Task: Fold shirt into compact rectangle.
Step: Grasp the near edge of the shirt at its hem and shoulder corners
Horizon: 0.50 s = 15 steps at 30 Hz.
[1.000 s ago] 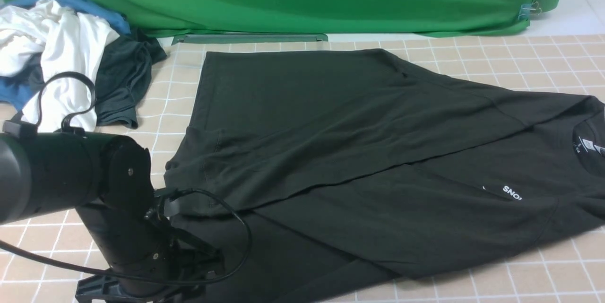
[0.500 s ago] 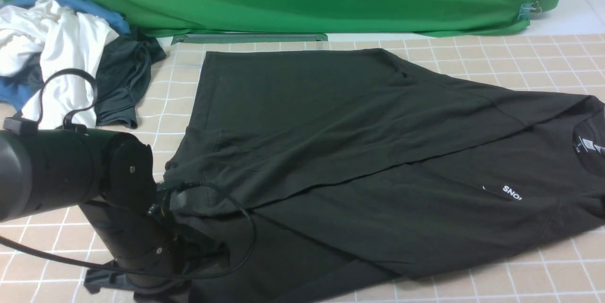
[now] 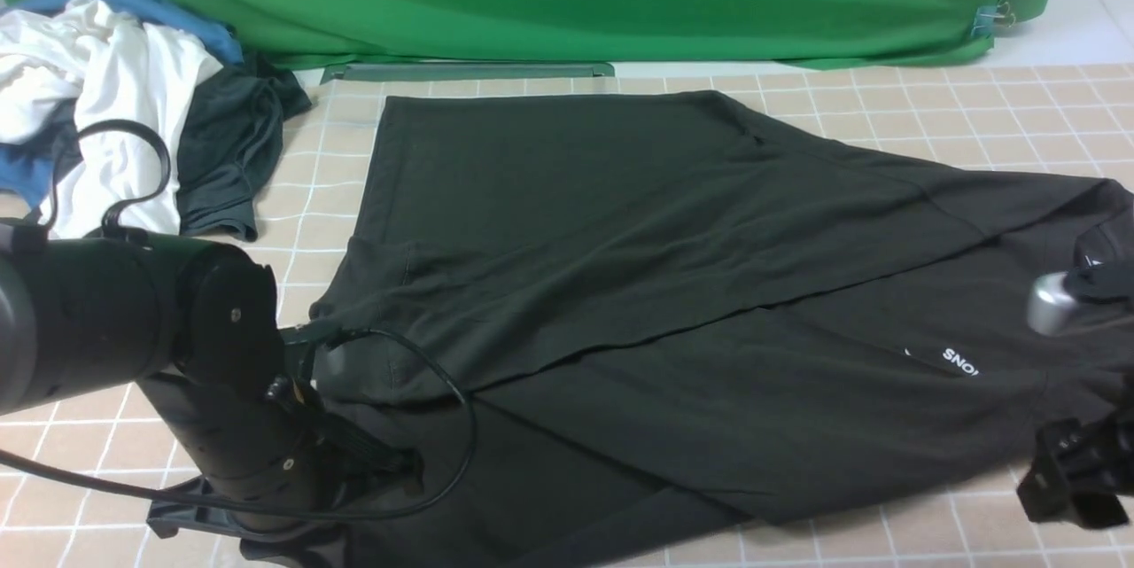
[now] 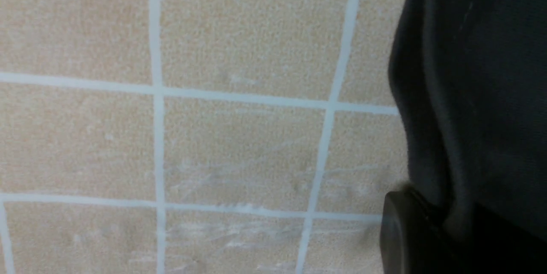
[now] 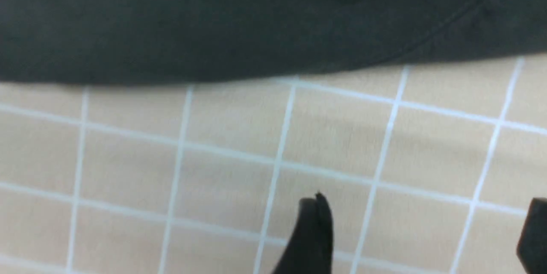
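A: What does the front view give?
B: The shirt (image 3: 673, 284) lies spread over the middle of the tabletop (image 3: 974, 107). Its collar is toward the right edge and its far side is folded over the chest, with a bit of white print showing. A heap of white, blue and dark grey clothes (image 3: 115, 89) sits at the far left corner, apart from it.
A: And the claws?
B: The left claw (image 3: 381, 470) is low at the near left corner, at the shirt's hem. The right claw (image 3: 1067, 484) is near the near right corner, just beside the shirt's near edge.
A: Left wrist view?
B: One dark finger (image 4: 406, 231) touches the shirt's edge, and cloth lies against it. That claw is clenched.
A: Right wrist view?
B: The right claw is released. Its fingers (image 5: 314, 231) stand wide apart over bare tabletop, with the shirt's edge just beyond them.
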Available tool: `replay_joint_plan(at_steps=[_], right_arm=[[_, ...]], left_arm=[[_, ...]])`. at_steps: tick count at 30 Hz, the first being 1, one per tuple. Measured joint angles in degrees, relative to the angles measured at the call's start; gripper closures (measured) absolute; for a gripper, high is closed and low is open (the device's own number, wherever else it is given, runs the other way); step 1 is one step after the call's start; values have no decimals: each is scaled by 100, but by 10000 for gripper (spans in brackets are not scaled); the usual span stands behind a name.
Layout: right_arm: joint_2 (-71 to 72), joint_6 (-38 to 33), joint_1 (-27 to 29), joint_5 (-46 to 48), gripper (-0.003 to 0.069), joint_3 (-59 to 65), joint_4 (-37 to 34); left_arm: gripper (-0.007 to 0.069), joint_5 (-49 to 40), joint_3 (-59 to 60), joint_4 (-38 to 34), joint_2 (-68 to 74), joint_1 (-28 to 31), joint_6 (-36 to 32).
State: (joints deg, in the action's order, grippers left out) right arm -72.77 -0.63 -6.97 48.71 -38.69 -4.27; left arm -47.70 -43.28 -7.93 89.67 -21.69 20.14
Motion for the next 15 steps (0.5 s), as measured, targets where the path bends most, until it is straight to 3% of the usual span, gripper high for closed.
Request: replay_joint_plan(at_steps=[8, 15], right_arm=[[-1107, 550, 0, -486, 48, -475, 15], [-1599, 787, 76, -451, 48, -664, 571]], left_arm=[[594, 188, 0, 75, -147, 0, 94], [594, 140, 0, 182, -163, 0, 94]])
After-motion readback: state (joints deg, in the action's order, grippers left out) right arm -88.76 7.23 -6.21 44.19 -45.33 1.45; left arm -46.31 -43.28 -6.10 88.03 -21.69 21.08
